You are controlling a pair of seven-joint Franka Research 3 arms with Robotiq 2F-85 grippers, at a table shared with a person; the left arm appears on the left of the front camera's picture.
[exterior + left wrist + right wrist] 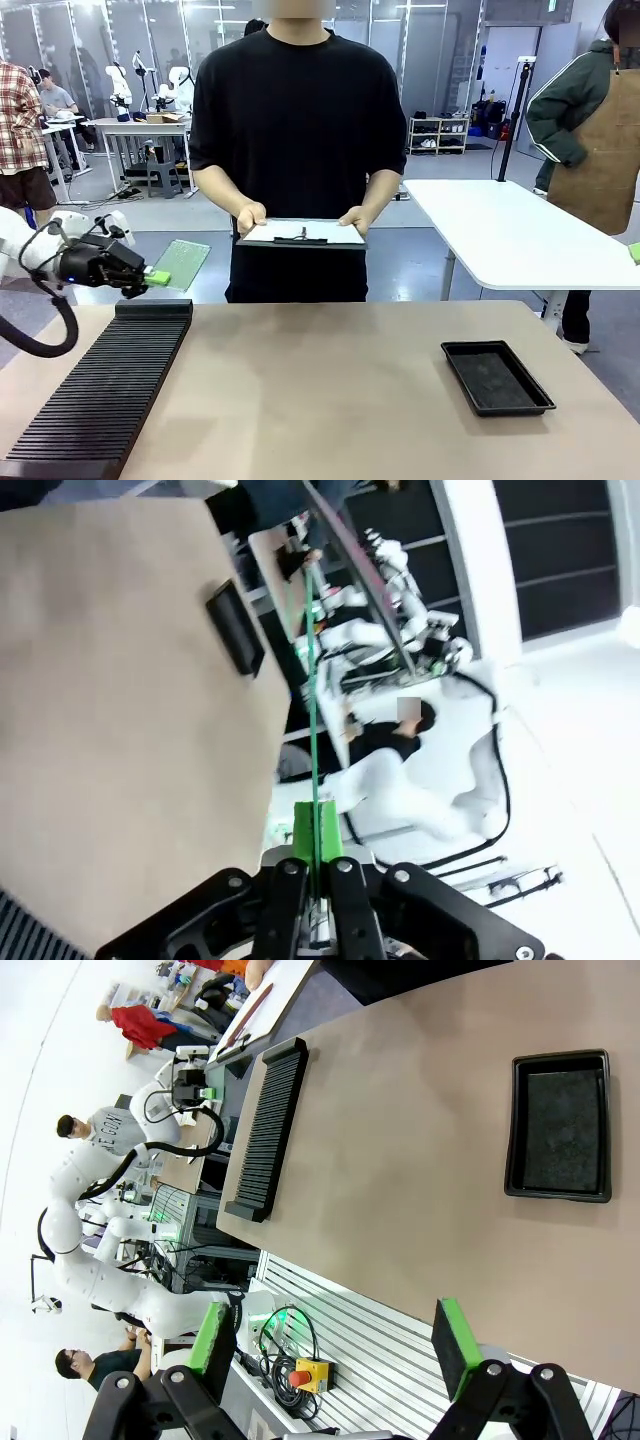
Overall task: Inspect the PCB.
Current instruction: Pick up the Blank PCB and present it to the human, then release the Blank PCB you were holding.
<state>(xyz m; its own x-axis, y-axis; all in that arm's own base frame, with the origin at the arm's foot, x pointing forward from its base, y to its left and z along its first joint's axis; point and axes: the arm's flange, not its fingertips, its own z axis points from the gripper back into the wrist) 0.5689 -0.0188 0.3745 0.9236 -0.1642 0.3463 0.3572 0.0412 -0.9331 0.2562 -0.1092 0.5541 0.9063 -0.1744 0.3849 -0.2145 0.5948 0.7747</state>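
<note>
Front view: a tan counter (320, 380) carries a ribbed black rack (100, 385) at its left and a shallow black tray (497, 377) at its right. Above its far left corner the left tool (150, 275) is clenched on one edge of the PCB (180, 263), which it holds in the air. Across the counter a person holds a clipboard (302, 234). Behind are grey floor and a white table (510, 235).

Left wrist view: the PCB (312, 710) shows edge-on, pinched between the green pads (305, 832).

Right wrist view: the right tool (332, 1340) hangs released and empty beyond the counter's (400, 1160) near edge.

Bright, even overhead light, soft shadows; wrist views w/ fisheye warp, blown-out white edges.
</note>
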